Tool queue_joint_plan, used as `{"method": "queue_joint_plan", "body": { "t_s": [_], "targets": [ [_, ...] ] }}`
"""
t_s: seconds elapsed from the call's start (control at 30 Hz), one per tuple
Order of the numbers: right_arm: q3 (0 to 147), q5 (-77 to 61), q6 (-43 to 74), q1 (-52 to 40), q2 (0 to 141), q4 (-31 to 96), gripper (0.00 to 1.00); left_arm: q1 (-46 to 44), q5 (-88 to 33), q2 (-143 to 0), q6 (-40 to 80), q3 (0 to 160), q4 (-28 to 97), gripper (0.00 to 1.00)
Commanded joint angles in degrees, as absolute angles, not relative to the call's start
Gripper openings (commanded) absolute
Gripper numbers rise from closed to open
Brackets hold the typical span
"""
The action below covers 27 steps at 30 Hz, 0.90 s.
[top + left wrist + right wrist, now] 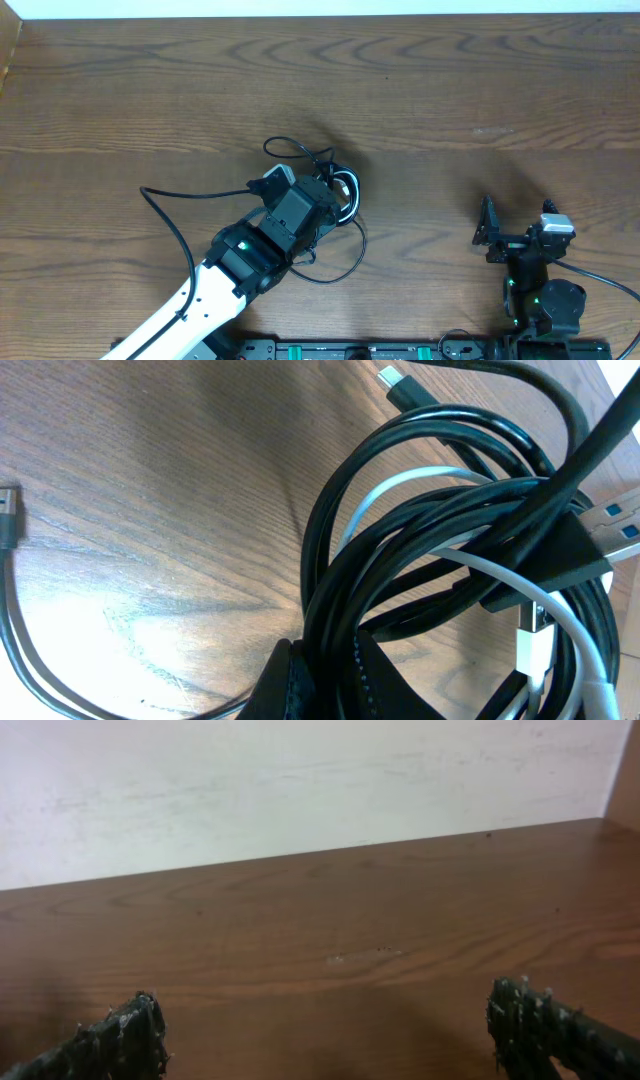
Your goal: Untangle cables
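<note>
Above the bench near its middle hang the cables, black and white cords wound together in one tight coil. By that look nothing is separated yet, so nearly all the untangling is left. One black loop [345,262] trails loose towards the near edge. The left tool [325,192] holds the coil up off the bench. The right tool [325,1010] stands wide and empty, well apart from the coil. A small plug [400,385] pokes free at the coil's edge.
</note>
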<state>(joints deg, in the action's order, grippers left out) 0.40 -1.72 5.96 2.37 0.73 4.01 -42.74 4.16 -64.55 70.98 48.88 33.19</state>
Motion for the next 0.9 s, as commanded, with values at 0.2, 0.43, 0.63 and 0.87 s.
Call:
{"method": "queue_joint_plan", "body": {
  "t_s": [0.2, 0.43, 0.63, 0.87],
  "targets": [
    [0.3, -1.7, 6.6, 2.0, 0.8, 4.3, 0.99, -42.6, 4.1, -66.4, 71.7, 49.8, 35.5, 0.07],
    [0.3, -1.7, 6.6, 2.0, 0.8, 4.3, 0.99, -42.6, 3.2, -73.7, 71.9, 49.7, 37.3, 0.08],
    [0.3, -1.7, 6.6, 2.0, 0.8, 4.3, 0.99, -42.6, 1.8, -79.3, 71.9, 49.7, 37.2, 0.08],
    [0.3, -1.7, 6.6, 2.0, 0.8, 4.3, 0.99, -42.6, 1.7, -81.7, 71.9, 49.7, 37.2, 0.08]
  ]
}}
